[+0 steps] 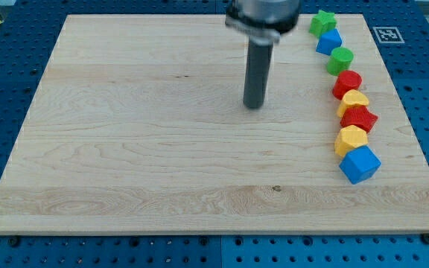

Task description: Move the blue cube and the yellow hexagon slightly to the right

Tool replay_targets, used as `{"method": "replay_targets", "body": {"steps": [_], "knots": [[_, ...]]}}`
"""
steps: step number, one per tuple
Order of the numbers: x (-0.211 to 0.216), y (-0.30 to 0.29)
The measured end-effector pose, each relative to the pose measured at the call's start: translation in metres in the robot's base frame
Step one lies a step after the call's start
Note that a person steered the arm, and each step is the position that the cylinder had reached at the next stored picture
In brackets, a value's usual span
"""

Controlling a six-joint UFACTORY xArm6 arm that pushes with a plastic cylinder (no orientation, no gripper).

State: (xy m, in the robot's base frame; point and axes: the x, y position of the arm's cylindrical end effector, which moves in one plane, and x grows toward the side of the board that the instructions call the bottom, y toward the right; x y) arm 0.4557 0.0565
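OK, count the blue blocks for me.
2. One blue block sits near the view's top right, under the green star; the other blue cube ends the column at the bottom. None seems hidden.

All I can see of my arm is a straight, dark grey cylindrical rod, smooth and matte, with faint lighter sheen along its length. It hangs from a wider, rounded grey collar with a glossy rim, cut off by the view's top. My tip (254, 106) ends flat and blunt, unmarked.
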Motion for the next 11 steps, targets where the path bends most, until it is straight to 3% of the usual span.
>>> {"method": "replay_targets", "body": {"steps": [3, 7, 11], "knots": [[0.084, 0.050], [0.086, 0.128], [0.062, 0.089]]}}
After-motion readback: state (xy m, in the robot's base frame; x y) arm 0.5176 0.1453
